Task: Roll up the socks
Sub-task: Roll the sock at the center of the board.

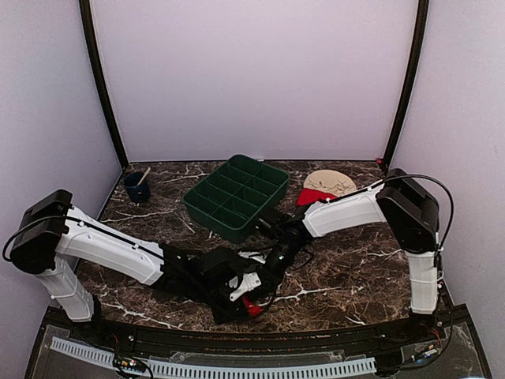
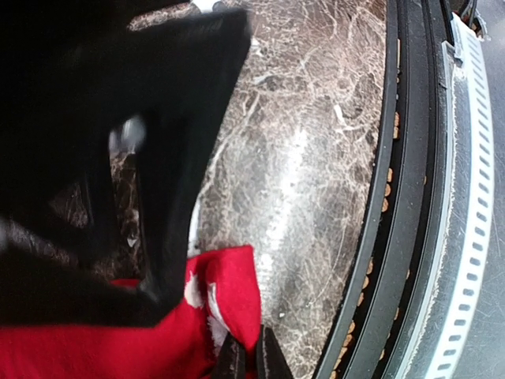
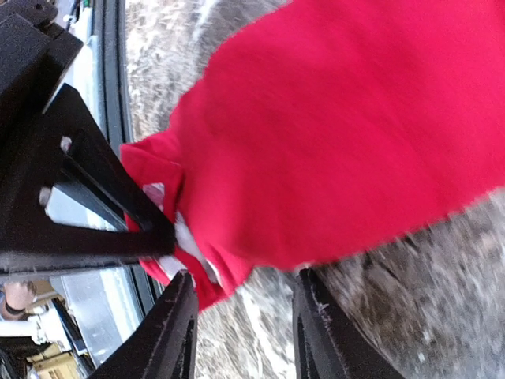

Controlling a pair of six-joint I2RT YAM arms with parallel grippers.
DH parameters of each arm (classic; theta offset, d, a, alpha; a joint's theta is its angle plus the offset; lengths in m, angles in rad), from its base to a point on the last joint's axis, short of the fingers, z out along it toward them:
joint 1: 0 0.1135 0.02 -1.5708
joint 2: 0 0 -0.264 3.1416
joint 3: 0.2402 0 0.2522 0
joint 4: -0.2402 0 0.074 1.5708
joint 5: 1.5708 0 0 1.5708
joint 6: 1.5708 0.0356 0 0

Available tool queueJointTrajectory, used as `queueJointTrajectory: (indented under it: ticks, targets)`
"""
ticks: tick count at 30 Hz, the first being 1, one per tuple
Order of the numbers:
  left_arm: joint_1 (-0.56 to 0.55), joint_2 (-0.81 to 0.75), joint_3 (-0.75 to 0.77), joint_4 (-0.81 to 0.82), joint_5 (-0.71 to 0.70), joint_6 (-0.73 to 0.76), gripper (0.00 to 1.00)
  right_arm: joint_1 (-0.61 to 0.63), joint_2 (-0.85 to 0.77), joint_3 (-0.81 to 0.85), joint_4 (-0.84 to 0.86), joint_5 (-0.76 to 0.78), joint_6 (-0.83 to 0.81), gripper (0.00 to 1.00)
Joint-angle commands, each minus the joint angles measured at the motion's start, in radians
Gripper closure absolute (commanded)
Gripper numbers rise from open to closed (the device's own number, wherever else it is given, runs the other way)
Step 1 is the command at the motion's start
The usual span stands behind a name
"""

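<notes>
Rolling seems barely begun: one sock (image 3: 339,134) lies by the desk's (image 2: 316,158) near edge, cuff pinched in left claw (image 2: 251,355), right claw (image 3: 245,288) spread astride it, next needing to clamp and turn.

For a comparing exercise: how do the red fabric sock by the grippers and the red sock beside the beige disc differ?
The near red fabric sock is pinched by the left gripper; the far red sock lies ungripped. The near sock sits at the table's front edge; the far sock lies at the back, beside the beige disc. Both are bright red.
</notes>
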Motion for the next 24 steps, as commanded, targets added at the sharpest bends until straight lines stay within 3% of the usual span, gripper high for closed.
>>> queueJointTrajectory:
  ticks: [1, 9, 24]
  targets:
    - [0.07, 0.066, -0.045, -0.193, -0.08, -0.155, 1.0, 0.014, -0.085, -0.057, 0.006, -0.021, 0.044, 0.6]
    - [0.099, 0.069, -0.05, -0.177, -0.026, -0.185, 1.0, 0.008, -0.163, -0.129, 0.062, 0.088, 0.091, 0.59]
    - [0.161, 0.006, -0.077, -0.076, 0.233, -0.192, 1.0, 0.004, -0.333, -0.322, 0.23, 0.32, 0.19, 0.59]
